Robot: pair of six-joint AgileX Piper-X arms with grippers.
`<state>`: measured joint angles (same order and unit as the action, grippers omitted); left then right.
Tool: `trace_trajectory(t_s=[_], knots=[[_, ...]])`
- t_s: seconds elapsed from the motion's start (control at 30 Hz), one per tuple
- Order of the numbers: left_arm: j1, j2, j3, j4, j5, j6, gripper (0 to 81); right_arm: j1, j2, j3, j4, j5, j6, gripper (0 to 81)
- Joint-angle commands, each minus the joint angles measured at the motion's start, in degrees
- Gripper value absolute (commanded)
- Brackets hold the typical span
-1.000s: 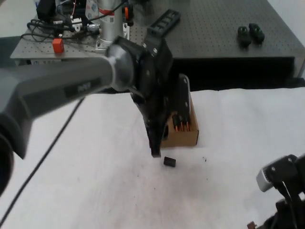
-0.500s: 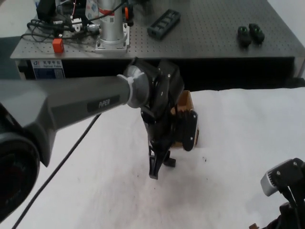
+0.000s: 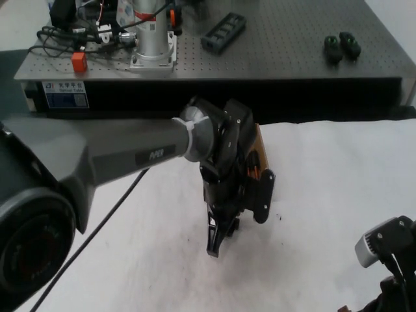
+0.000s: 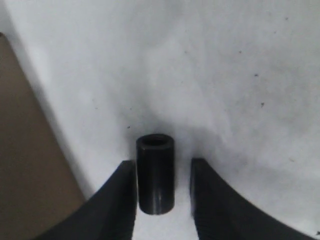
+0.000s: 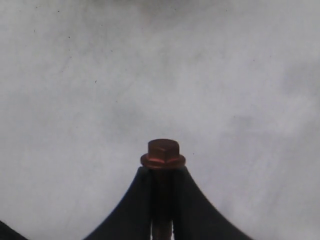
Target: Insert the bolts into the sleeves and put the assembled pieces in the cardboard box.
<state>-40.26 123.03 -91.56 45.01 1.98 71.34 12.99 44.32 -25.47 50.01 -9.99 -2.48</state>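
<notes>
One sleeve (image 4: pixel 155 172) lies inside the released left end effector (image 4: pixel 163 166); the right end effector (image 5: pixel 162 172) clamps one bolt (image 5: pixel 163 154).

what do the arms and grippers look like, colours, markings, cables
The left arm is a grey link with white lettering, a paler ring joint and a black wrist block; a black cable trails below. The left gripper has black fingers curving to narrow tips. The right gripper has matching black fingers; the right arm shows a silver-grey cap on black parts.
</notes>
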Motion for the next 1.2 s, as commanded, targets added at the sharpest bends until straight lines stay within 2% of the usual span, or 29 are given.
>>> trace_trajectory(t_s=[0.0, 0.07, 0.1, 0.23, 0.33, 0.5, 0.6, 0.87, 1.0, 1.17], knots=[[-1.4, 0.9, -0.3, -0.1, 0.6, 0.9, 15.8, -0.3, -0.5, 0.0, -0.6, -1.0, 0.1, 1.2], [-1.5, 0.9, -0.3, 0.0, 0.4, 0.5, 3.6, -0.3, -0.5, 0.0, -0.6, -1.0, 0.1, 1.2], [-1.5, 0.9, -0.3, 0.0, -0.4, -0.4, 0.4, -0.3, -0.5, 0.0, -0.6, -1.0, 0.1, 1.2], [-1.5, 0.9, -0.3, 0.0, -5.6, -3.5, 0.6, -0.3, -0.5, -0.1, -0.6, -0.9, 0.1, 1.2], [-1.7, -0.9, -0.3, 0.0, -6.1, -14.7, 0.6, -0.3, -1.8, -0.2, -2.1, -1.2, 0.3, 1.2], [0.5, -9.8, 1.0, 0.0, 11.1, -33.4, 0.6, -0.3, -8.1, -0.2, -9.9, -5.4, 4.9, 1.2], [2.3, -18.3, 5.9, -3.3, 18.3, -41.1, 0.6, -0.3, -12.7, -0.2, -18.9, -8.5, 12.6, 1.2], [3.6, -42.7, 29.3, -25.7, 39.5, -60.8, 0.6, -0.1, -12.5, -0.2, -50.0, -14.5, 31.5, 1.2], [3.6, -52.3, 37.0, -33.9, 44.7, -67.9, 0.6, 1.3, -8.7, -0.8, -61.9, -15.5, 36.8, 1.2], [3.2, -57.6, 42.4, -40.6, 46.9, -71.7, 0.6, 5.0, -3.1, -4.0, -66.7, -15.5, 37.2, 1.2]])
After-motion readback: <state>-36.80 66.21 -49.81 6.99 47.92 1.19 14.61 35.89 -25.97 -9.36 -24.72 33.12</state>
